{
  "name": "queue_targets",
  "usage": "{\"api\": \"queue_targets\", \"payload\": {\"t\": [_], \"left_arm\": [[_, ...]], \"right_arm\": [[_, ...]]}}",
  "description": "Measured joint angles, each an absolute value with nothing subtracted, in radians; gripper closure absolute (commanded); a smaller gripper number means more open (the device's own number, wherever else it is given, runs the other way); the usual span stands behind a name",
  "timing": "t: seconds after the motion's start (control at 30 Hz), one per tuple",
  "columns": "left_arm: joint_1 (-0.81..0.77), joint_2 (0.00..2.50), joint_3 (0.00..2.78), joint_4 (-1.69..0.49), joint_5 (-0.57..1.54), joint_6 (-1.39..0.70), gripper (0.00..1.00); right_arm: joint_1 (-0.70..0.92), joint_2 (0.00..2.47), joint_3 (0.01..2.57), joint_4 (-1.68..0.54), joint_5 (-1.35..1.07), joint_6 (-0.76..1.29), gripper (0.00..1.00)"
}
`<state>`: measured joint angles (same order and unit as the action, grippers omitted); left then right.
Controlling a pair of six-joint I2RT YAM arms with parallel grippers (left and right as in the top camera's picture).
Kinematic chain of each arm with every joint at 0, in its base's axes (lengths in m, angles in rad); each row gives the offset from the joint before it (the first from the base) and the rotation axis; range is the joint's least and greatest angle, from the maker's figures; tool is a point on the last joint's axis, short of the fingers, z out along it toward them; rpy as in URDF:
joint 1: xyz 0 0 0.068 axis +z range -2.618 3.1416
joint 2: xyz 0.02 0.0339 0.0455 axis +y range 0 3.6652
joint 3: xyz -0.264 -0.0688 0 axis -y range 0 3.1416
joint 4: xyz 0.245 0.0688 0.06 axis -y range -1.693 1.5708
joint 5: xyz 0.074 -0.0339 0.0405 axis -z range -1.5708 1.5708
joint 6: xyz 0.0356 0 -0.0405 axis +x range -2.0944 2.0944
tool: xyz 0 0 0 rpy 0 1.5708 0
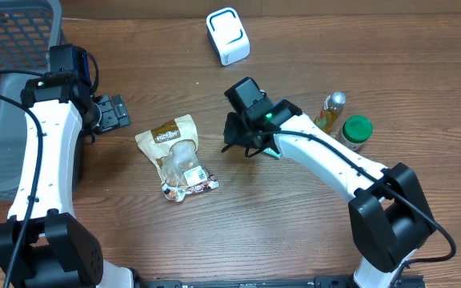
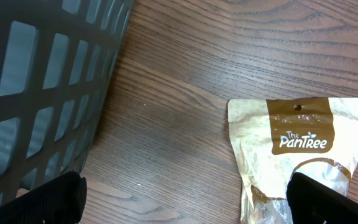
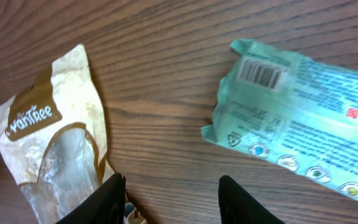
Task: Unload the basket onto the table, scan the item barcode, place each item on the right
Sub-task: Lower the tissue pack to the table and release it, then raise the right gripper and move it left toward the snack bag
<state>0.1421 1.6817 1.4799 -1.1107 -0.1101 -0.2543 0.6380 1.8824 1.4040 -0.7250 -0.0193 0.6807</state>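
Observation:
A pale green packet (image 3: 303,134) lies flat on the wood in the right wrist view, its barcode (image 3: 263,73) facing up near one end. My right gripper (image 3: 173,202) is half open and closing just short of it, with only bare table between the fingers. In the overhead view that gripper (image 1: 238,136) and arm cover most of the packet. A tan and clear snack pouch (image 1: 174,152) lies left of it. My left gripper (image 2: 185,205) is open, wide apart, beside the pouch's (image 2: 303,149) top edge. A white scanner (image 1: 228,36) sits at the back of the table.
A grey plastic basket (image 1: 10,48) fills the back left corner, close to my left arm. A small bottle (image 1: 332,110) and a green-lidded jar (image 1: 356,130) stand to the right of my right arm.

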Motion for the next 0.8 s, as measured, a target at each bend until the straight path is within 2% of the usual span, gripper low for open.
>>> {"api": "queue_targets", "payload": {"t": [0.37,0.8], "left_arm": [[0.142,1.682,1.48,-1.111,-0.11,-0.255,0.0],[0.142,1.682,1.48,-1.111,-0.11,-0.254,0.0]], "right_arm": [[0.649,1.882,1.324,-0.638,-0.01,0.679,0.56],[0.65,1.882,1.177,-0.49,0.024,0.677,0.66]]}}
